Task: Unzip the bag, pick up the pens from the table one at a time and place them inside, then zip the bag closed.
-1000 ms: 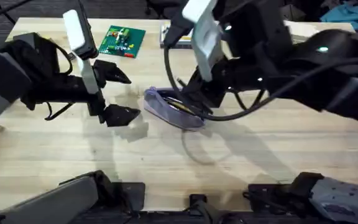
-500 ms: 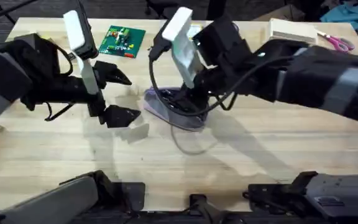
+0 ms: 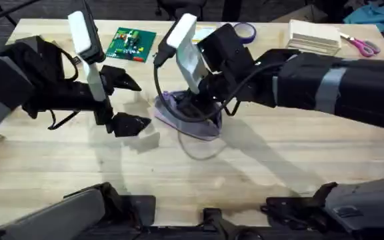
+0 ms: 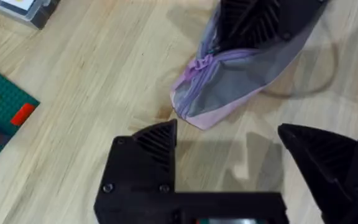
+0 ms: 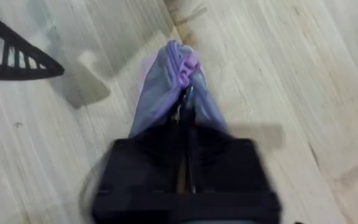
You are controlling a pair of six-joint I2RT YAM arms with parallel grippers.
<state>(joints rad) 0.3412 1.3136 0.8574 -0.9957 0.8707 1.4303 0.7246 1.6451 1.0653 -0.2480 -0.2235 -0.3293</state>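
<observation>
The lavender bag [image 3: 191, 123] lies near the middle of the table [image 3: 259, 173]. My right arm reaches across it, and my right gripper [image 3: 193, 107] reaches down into the bag's open mouth. In the right wrist view the right gripper [image 5: 184, 155] is shut along the zipper line of the bag [image 5: 166, 81]. My left gripper [image 3: 124, 101] hovers open just left of the bag, holding nothing. From the left wrist the bag [image 4: 229, 87] shows beyond the open left gripper [image 4: 241, 146], with its zipper end [image 4: 201, 62] facing it. Bits of the pens show in the bag's opening.
A green circuit board [image 3: 131, 43] lies at the back left, and a clear box [image 4: 23, 6] sits near it. A purple tape roll [image 3: 245, 30], stacked wooden pieces [image 3: 314, 37] and pink scissors [image 3: 360, 45] line the back right. Bare table lies in front of the bag.
My right arm has swung left and down over the bag, its gripper now lower in the bag's open mouth. The left arm has not moved.
</observation>
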